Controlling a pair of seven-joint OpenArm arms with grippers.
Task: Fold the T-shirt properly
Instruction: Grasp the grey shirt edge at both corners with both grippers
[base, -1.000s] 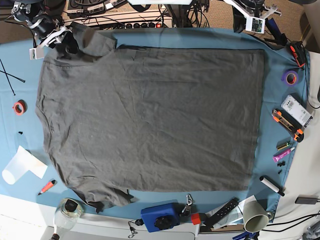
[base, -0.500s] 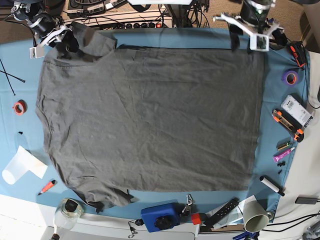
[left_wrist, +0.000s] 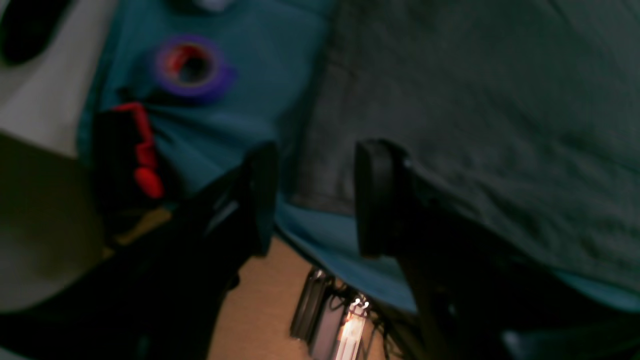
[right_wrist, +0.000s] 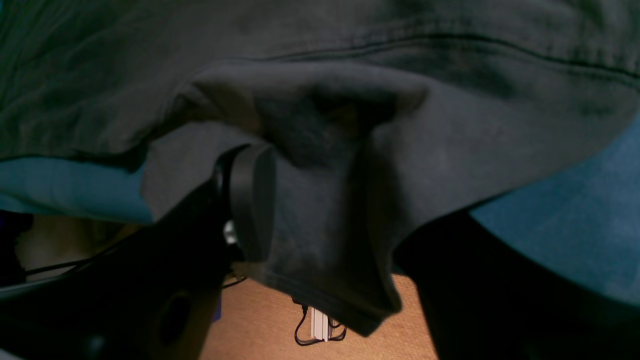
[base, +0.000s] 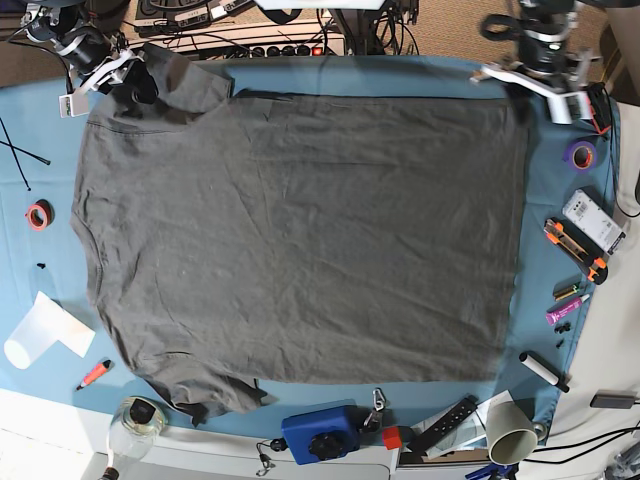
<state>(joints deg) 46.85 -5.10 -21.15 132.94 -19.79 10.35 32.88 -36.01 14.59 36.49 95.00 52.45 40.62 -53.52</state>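
Blue-teal cloth covers the counter (base: 300, 75), where the dark charcoal cotton T-shirt (base: 300, 240) lies flat, no fold yet made; right gripper (right_wrist: 310, 200) stands part open around a sleeve, left gripper (left_wrist: 312, 200) hangs spread above the hem corner

Base view overhead, looking straight down on the whole table cloth (base: 300, 72), left wrist view close and oblique at the base frame's upper right corner, right wrist view closer still at upper left, both sharing the T-shirt (base: 300, 240) edges
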